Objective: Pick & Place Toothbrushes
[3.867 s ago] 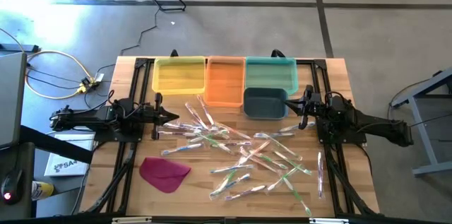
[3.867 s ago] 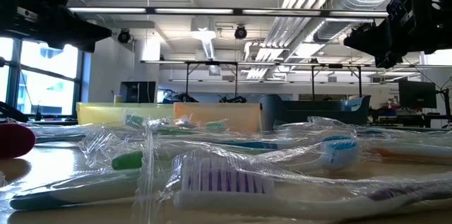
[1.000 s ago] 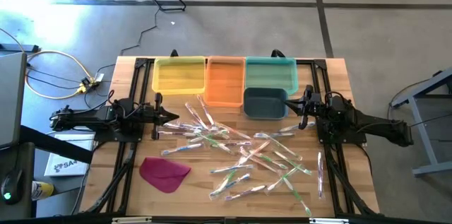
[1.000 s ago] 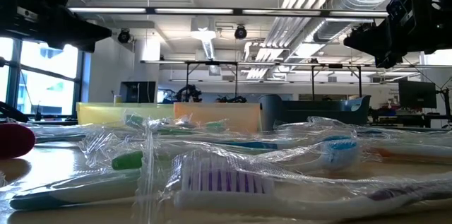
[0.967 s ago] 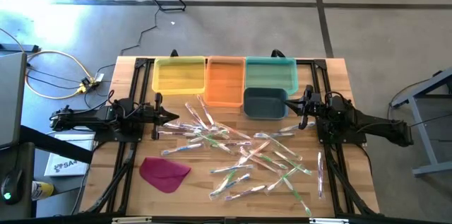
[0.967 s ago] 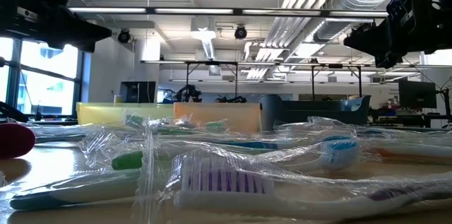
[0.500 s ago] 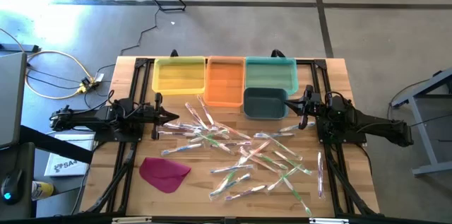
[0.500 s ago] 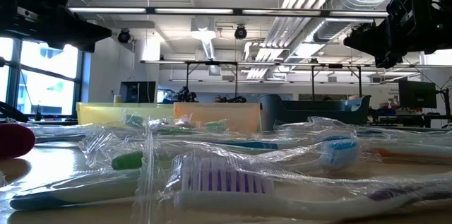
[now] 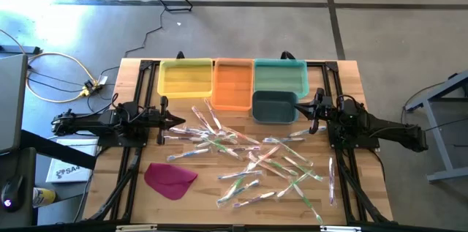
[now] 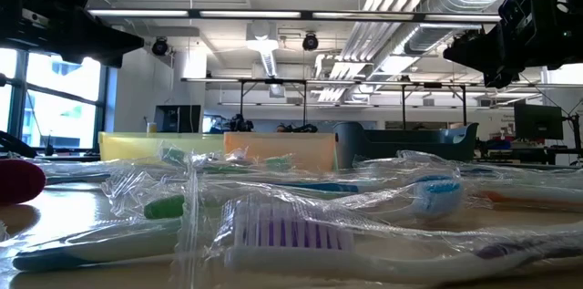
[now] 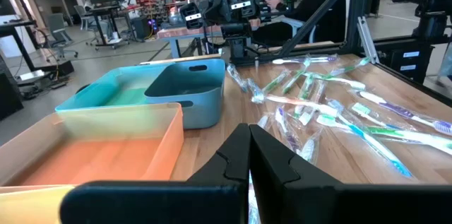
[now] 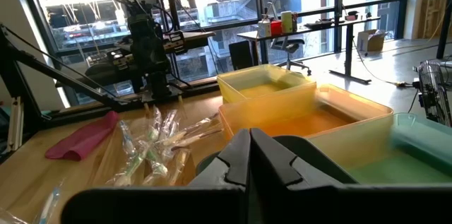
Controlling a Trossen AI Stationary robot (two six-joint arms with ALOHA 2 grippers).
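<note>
The toothbrushes [image 9: 252, 157] lie scattered in their clear wrappers over the middle of the wooden bench [image 9: 351, 78], many crossing or resting on one another, and none is in a bin yet. At the far edge stand the yellow bin [image 9: 185, 77], the orange bin [image 9: 232, 83] and the teal bin [image 9: 281, 75], with the smaller dark blue bin [image 9: 274, 106] just in front of the teal one. A magenta cloth [image 9: 170, 177] lies near the front, on the left arm's side. The left pincer [image 9: 180, 121] waits at the left side of the heap with its fingers fully together and holding nothing. The right pincer [image 9: 301, 108] waits beside the dark blue bin, also pressed closed and empty. I think the main risk is the glossy wrapping: it looks slippery, so a brush may slide out of the grip. Because the brushes overlap, a grasp may also catch two wrappers together, or drag neighbours across the bench. A pincer must first spread its fingers; coming down closed would only push the heap.
</note>
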